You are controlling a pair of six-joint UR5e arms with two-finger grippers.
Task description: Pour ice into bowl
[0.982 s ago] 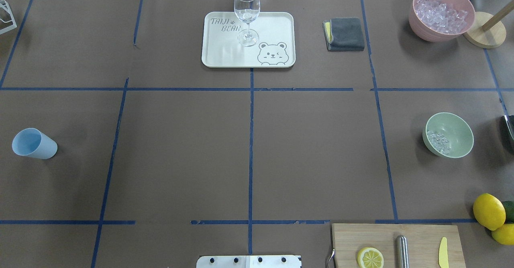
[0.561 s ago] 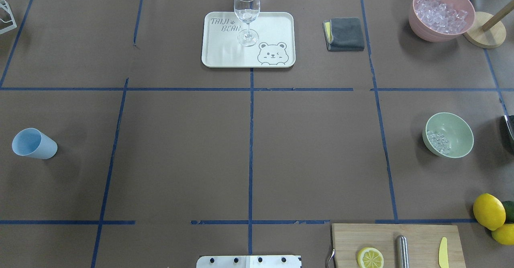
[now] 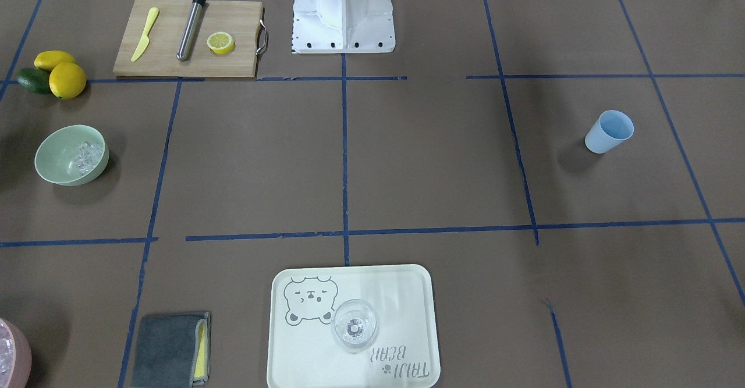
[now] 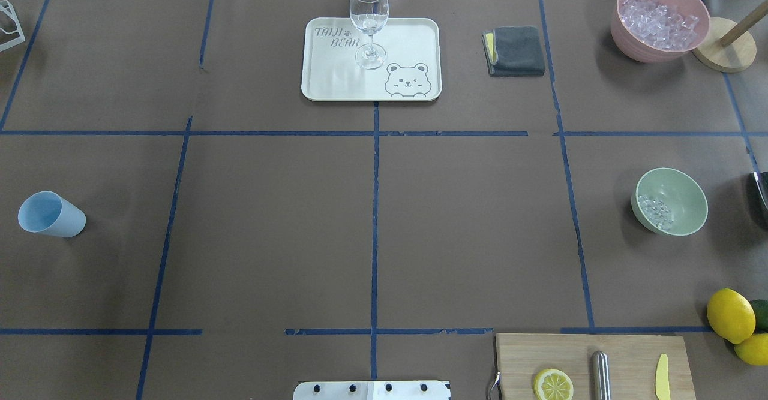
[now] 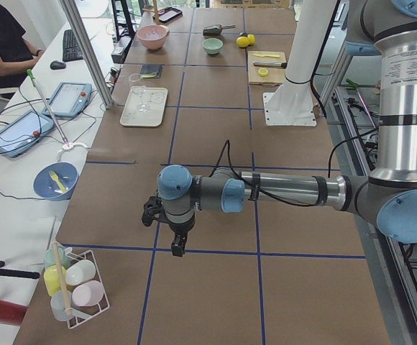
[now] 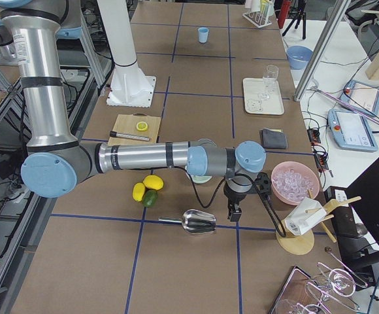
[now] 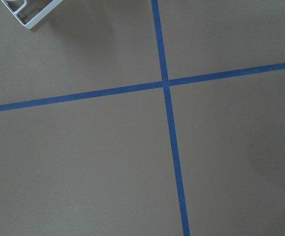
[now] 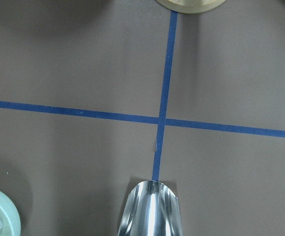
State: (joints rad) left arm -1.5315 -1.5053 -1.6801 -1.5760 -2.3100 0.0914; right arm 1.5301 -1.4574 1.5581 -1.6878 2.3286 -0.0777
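Since the ice (image 4: 655, 213) lies in a small heap inside the green bowl (image 4: 672, 201), on the side nearer the middle of the table, I think the pouring is done and the arms are still moving. The bowl sits upright on the robot's right side of the table, between the pink bowl (image 4: 660, 19) full of more ice and the lemons (image 4: 731, 315), a handy spot for scooping from one bowl to the other. The metal scoop (image 6: 199, 222) lies alone on the table, near the green bowl but not touching it, and nothing holds it. The two top views show the bowl and the ice well, but no arm at all. Only the side views show the arms. The right gripper (image 6: 234, 210) hangs over the table just beside the scoop. The left gripper (image 5: 178, 244) hangs over blue tape lines, well apart from the bowl. From those views I cannot tell if either one is open or closed. My right wrist view shows the scoop's open end and a bit of the bowl's rim, but no fingers.
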